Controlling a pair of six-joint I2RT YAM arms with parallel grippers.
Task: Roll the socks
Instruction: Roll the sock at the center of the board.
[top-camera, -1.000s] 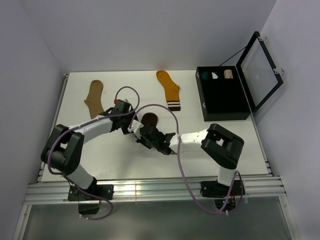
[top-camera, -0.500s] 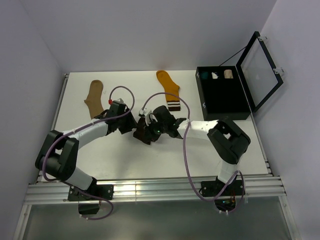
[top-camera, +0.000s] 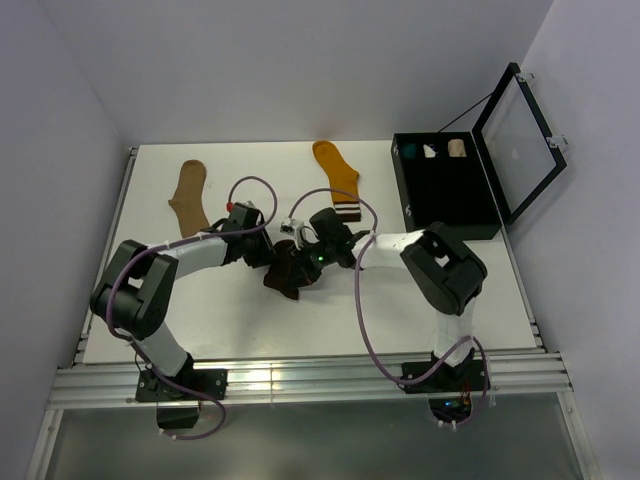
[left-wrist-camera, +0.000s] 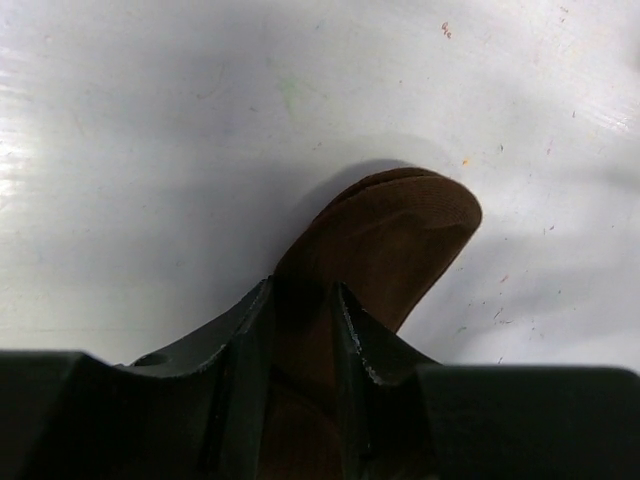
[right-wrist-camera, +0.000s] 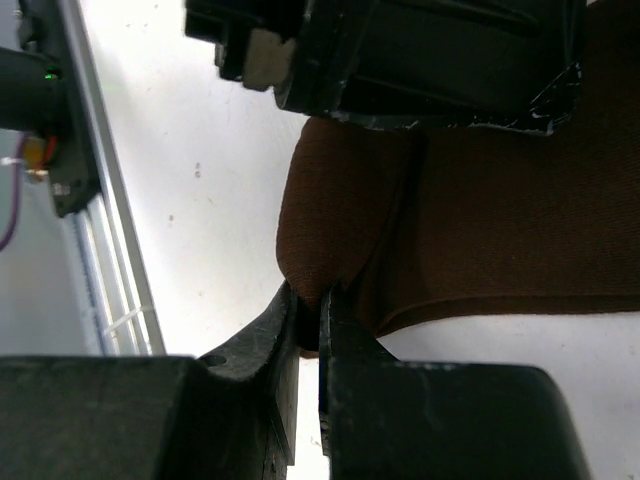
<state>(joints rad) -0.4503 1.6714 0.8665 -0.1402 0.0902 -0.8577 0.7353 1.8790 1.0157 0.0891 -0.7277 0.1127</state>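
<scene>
The dark brown sock (top-camera: 283, 274) hangs bunched between my two grippers at mid-table. In the left wrist view its rounded toe (left-wrist-camera: 400, 225) lies on the white table, and my left gripper (left-wrist-camera: 300, 292) is shut on the fabric behind it. My right gripper (right-wrist-camera: 308, 295) pinches a folded edge of the same sock (right-wrist-camera: 480, 220), jaws almost together. From above, the left gripper (top-camera: 262, 252) and right gripper (top-camera: 301, 262) sit close on either side of it. The tan sock (top-camera: 188, 198) lies flat at the back left. The mustard-orange sock (top-camera: 338, 180) lies flat at the back middle.
A black case (top-camera: 447, 228) with its glass lid (top-camera: 520, 140) raised stands at the back right, holding small teal, white and cream bundles. Cables loop over both arms. A metal rail (top-camera: 300, 380) runs along the near table edge.
The brown sock was lifted from a round bundle into a hanging bunch nearer the front. The right gripper swung up beside it, and the left jaws narrowed onto the fabric.
</scene>
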